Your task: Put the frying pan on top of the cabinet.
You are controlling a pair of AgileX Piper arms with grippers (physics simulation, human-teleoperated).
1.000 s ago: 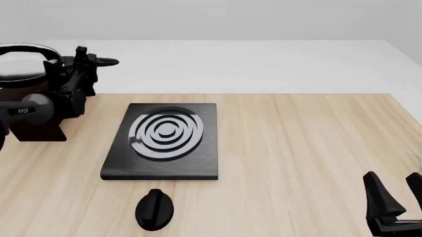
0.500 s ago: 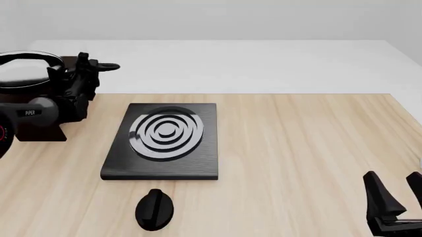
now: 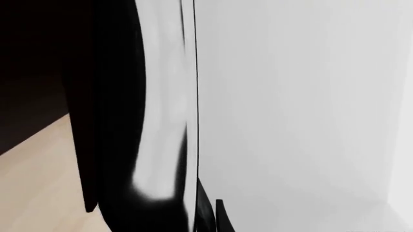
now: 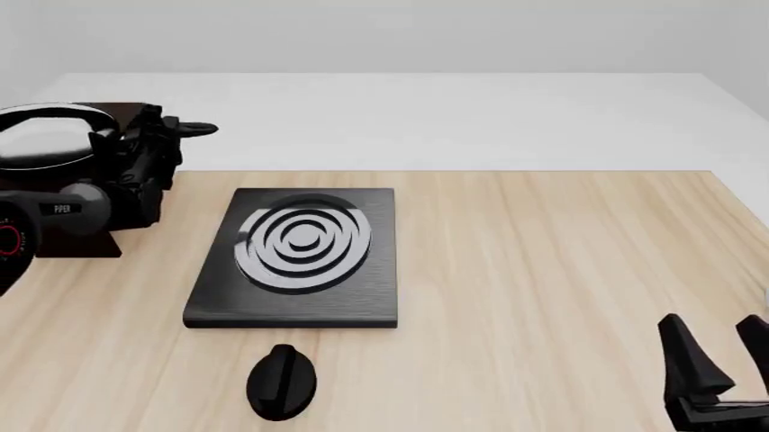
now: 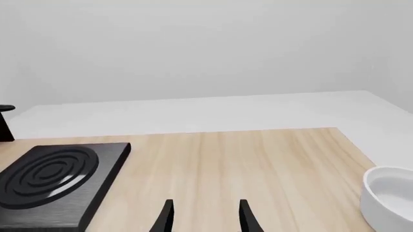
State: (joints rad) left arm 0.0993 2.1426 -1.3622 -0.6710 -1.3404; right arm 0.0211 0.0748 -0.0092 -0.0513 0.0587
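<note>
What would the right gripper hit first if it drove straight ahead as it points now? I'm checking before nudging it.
Probably nothing: bare table lies ahead of the right gripper. The stove plate and white bowl sit off to either side, though depth is uncertain.

A light wooden bench with lengthwise grain fills the lower part of the front view. Past its far edge lies a pale grey-white floor, which meets a plain grey-white wall along a faint line. The light is soft and even, with only weak shadows on the wood.
</note>
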